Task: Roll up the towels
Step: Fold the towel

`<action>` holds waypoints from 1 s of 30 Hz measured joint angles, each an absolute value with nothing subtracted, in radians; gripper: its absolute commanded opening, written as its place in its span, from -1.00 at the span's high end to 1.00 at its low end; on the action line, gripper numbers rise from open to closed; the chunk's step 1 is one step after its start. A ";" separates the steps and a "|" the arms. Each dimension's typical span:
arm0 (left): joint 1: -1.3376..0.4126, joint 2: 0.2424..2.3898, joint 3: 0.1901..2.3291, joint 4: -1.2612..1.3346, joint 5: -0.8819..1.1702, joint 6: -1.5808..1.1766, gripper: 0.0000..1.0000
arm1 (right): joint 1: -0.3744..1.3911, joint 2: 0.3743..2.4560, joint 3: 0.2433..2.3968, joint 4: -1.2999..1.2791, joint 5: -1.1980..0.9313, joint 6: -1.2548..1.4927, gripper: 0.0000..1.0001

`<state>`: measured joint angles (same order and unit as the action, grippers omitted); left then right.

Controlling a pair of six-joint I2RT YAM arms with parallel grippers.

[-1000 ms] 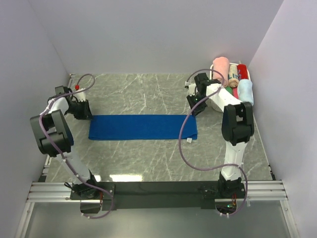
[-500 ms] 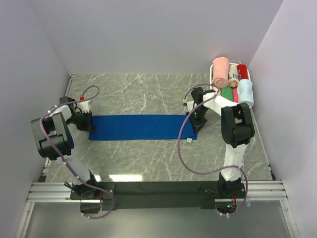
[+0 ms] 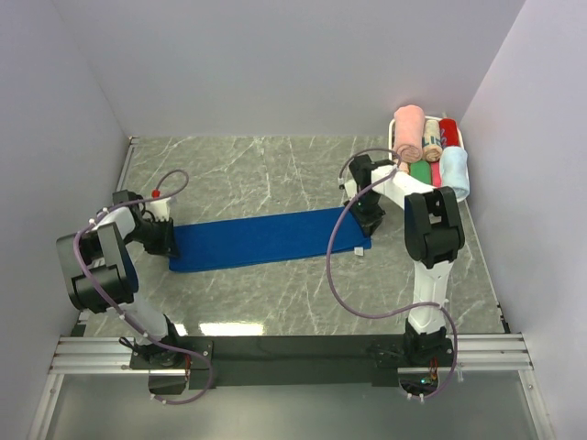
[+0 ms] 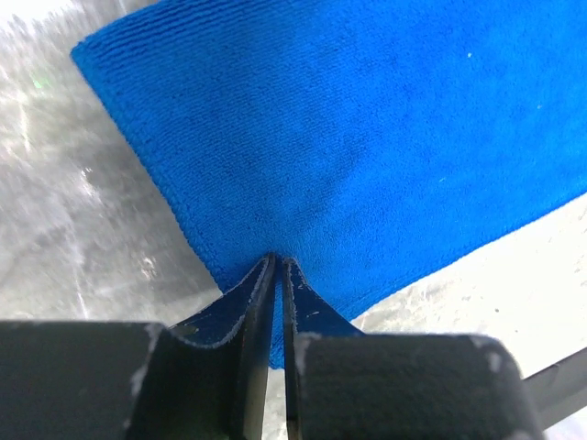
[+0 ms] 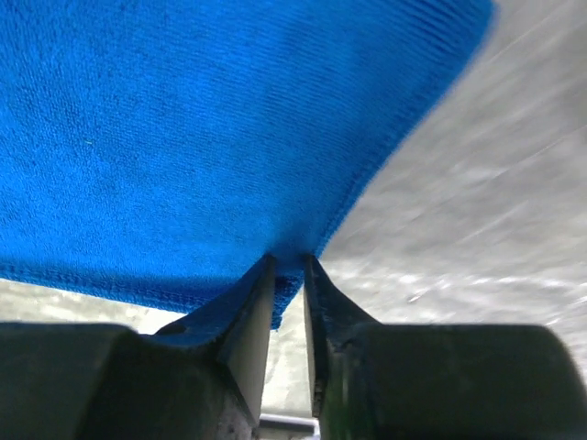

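Note:
The deep royal blue towel [image 3: 266, 238] lies stretched across the marble table, slightly slanted, its right end higher in the top view. My left gripper [image 3: 167, 240] is shut on the towel's left edge [image 4: 275, 261]; the cloth fills the left wrist view [image 4: 367, 137]. My right gripper [image 3: 367, 220] is slightly open around the towel's right edge [image 5: 289, 266], with the blue cloth [image 5: 202, 128] spread beyond it. The pale sky blue towel [image 3: 454, 170] sits rolled in the basket at the back right.
A white basket [image 3: 462, 136] at the back right holds rolled pink [image 3: 409, 130], red [image 3: 448, 130] and green [image 3: 419, 172] towels. White walls close in the table on three sides. A white tag [image 3: 358, 249] shows at the towel's right corner.
Both grippers came down onto the towel's ends and the left one shut. The towel now lies slanted, left end nearer, right end farther back.

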<state>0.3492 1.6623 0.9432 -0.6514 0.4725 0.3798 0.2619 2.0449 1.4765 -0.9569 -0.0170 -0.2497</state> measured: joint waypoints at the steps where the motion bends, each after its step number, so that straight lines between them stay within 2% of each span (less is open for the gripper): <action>1: 0.349 1.657 0.937 -0.654 0.472 0.380 0.69 | 0.261 2.049 1.491 -0.957 -0.015 -0.255 0.41; 9: 0.349 1.644 0.949 -0.683 0.472 0.380 0.63 | 0.244 2.017 1.534 -0.962 -0.081 -0.269 0.34; 14: 0.349 1.644 1.012 -0.704 0.475 0.379 0.58 | 0.242 1.977 1.530 -0.989 -0.139 -0.272 0.57; 19: 0.349 1.644 1.055 -0.704 0.482 0.379 0.58 | 0.242 1.976 1.480 -0.992 -0.165 -0.276 0.68; 25: 0.349 1.644 1.055 -0.722 0.482 0.379 0.57 | 0.242 2.003 1.391 -0.989 -0.147 -0.274 0.70; 30: 0.349 1.644 1.055 -0.724 0.482 0.379 0.58 | 0.242 2.001 1.391 -0.990 -0.139 -0.266 0.49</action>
<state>0.3492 1.6440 1.0554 -0.7242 0.4824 0.3794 0.2424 2.0014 1.3907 -0.9901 -0.1394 -0.2661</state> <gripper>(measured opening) 0.212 0.209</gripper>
